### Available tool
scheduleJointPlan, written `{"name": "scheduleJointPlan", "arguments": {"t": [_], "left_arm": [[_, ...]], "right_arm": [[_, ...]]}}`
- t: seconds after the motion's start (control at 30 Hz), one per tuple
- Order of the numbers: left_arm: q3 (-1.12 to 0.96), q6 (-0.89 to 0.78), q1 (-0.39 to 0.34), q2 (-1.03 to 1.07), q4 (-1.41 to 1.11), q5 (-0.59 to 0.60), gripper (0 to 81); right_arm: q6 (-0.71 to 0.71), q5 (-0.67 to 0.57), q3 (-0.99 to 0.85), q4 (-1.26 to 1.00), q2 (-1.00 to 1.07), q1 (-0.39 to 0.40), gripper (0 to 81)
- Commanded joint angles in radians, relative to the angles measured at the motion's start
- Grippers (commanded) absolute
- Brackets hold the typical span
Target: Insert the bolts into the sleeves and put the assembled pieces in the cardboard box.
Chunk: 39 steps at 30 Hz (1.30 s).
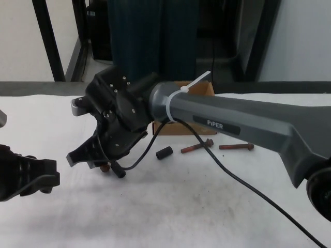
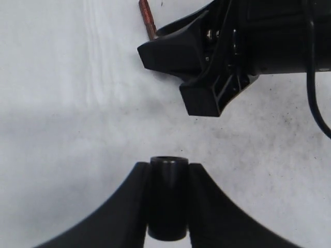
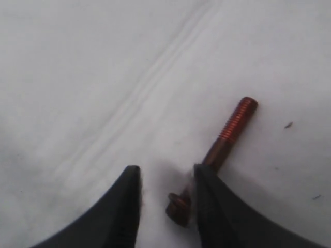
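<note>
At the left of the white worktop [image 1: 170, 206], the left hand [image 2: 168, 168] is clamped on a black sleeve [image 2: 168, 204], held with its open bore facing out toward the right hand [image 3: 165, 173], which hangs low over the worktop near by. That hand's fingers [image 3: 207, 206] stand apart and grip nothing. A rust-coloured bolt [image 3: 230, 132] lies flat beneath them, its flanged head between the fingers, its shank slanting out past one finger and its threaded tip farthest away. The coming move appears to turn on that slant. The bolt's long axis runs roughly along the fingers rather than across them, so a pinch would land near the head. The right hand, directly over the bolt, is the nearer of the two. Once lifted, the threaded end would need lining up with the bore of the sleeve in the left hand. Farther right, a loose sleeve [image 1: 164, 153], a second bolt [image 1: 196, 146] and a third bolt [image 1: 236, 146] lie apart on the worktop. The cardboard box [image 1: 206, 90] sits behind the right arm [image 1: 248, 124], its contents hidden.
</note>
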Motion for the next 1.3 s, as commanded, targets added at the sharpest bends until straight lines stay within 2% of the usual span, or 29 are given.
{"name": "scheduleJointPlan", "arguments": {"t": [0.0, 0.37, 0.47, 0.6, 0.83, 1.0, 1.27], "left_arm": [[-0.013, -0.003, 0.002, -0.011, -0.012, 0.008, 0.8], [-0.013, -0.003, 0.002, -0.011, -0.012, 0.008, 0.8], [-0.013, -0.003, 0.002, -0.011, -0.012, 0.008, 0.8], [-0.013, -0.003, 0.002, -0.011, -0.012, 0.008, 0.8], [-0.013, -0.003, 0.002, -0.011, -0.012, 0.008, 0.8], [-0.013, 0.016, 0.002, -0.011, -0.013, 0.008, 0.8], [-0.01, 0.043, 0.002, -0.011, -0.096, 0.001, 0.8]], "right_arm": [[-0.025, 0.014, -0.012, 0.02, -0.003, -0.004, 33.3], [-0.025, 0.067, -0.012, -0.008, 0.021, -0.005, 33.2], [-0.025, 0.089, -0.012, -0.073, 0.027, -0.005, 30.9], [-0.025, 0.114, -0.012, -0.092, 0.03, -0.005, 22.8], [-0.025, 0.148, -0.012, -0.039, 0.034, -0.012, 0.3], [-0.027, 0.148, -0.012, -0.011, 0.021, -0.013, 0.2], [-0.206, 0.068, -0.012, 0.137, -0.11, -0.002, 0.2]]}}
